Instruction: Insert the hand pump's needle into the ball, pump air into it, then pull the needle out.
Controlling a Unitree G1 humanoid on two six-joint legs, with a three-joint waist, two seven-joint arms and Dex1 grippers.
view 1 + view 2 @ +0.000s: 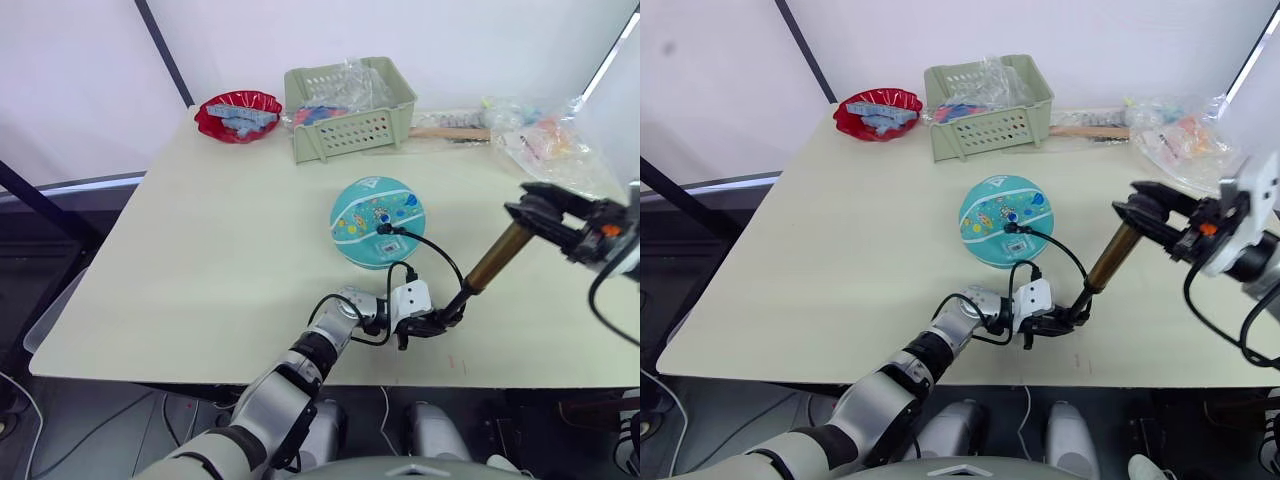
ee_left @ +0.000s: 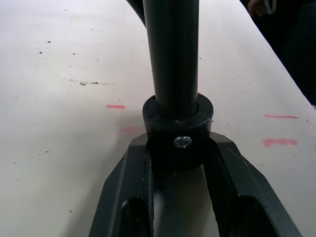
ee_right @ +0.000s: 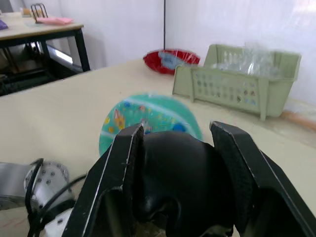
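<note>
While the left gripper (image 1: 432, 325) clamps the hand pump (image 1: 492, 261) at its foot and the right gripper (image 1: 540, 215) grips the handle, the needle (image 1: 385, 229) beyond them already sits in the ball (image 1: 377, 221), so pumping and withdrawal remain.

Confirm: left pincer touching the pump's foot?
Touching. The left wrist view shows both fingers of the left pincer pressed against the pump foot's black collar, no gap.
</note>
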